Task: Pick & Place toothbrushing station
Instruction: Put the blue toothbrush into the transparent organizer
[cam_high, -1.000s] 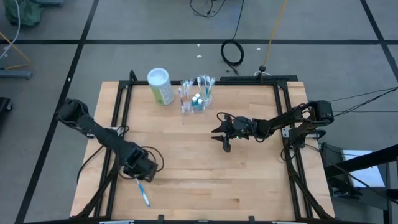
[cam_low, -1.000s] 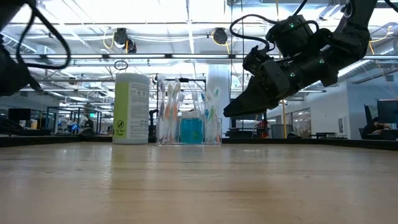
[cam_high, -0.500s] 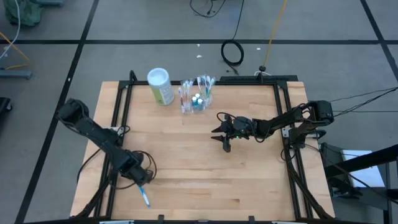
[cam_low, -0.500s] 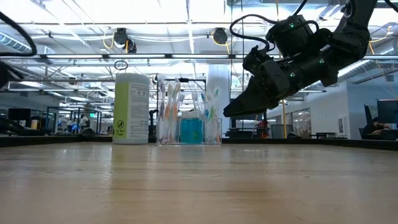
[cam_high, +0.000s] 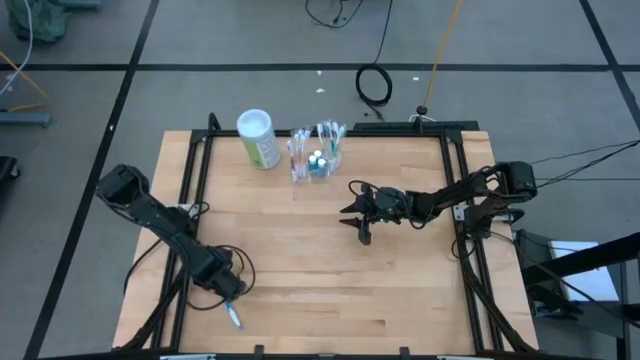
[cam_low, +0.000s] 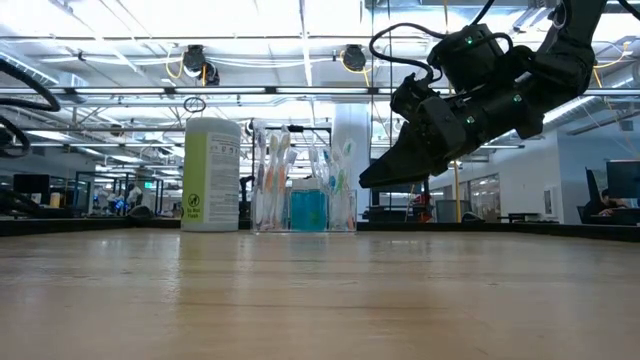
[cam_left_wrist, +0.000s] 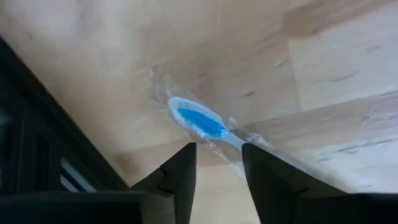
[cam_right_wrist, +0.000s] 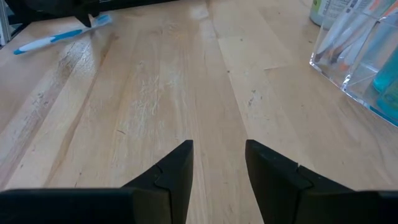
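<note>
The toothbrushing station (cam_high: 317, 155) is a clear holder with several brushes and a blue item inside. It stands on its base at the table's far middle, and also shows in the low view (cam_low: 300, 190) and the right wrist view (cam_right_wrist: 354, 50). A loose blue-and-white toothbrush (cam_high: 232, 318) lies flat near the front left and also shows in the left wrist view (cam_left_wrist: 199, 121). My left gripper (cam_high: 222, 287) is low over its far end, open, with a finger on either side of the handle (cam_left_wrist: 219, 158). My right gripper (cam_high: 360, 228) hangs open and empty above the table's middle right (cam_low: 372, 182).
A green canister with a white lid (cam_high: 258, 138) stands left of the station (cam_low: 211, 175). The dark frame rails (cam_high: 190, 190) run along the table's left and right sides. Bare wood (cam_high: 330, 280) lies between the two grippers.
My left gripper has moved a little toward the table's near edge and down over the loose toothbrush's far end, now covering more of it. Its arm has sunk lower at the left side of the low view. The toothbrush has stayed in place.
</note>
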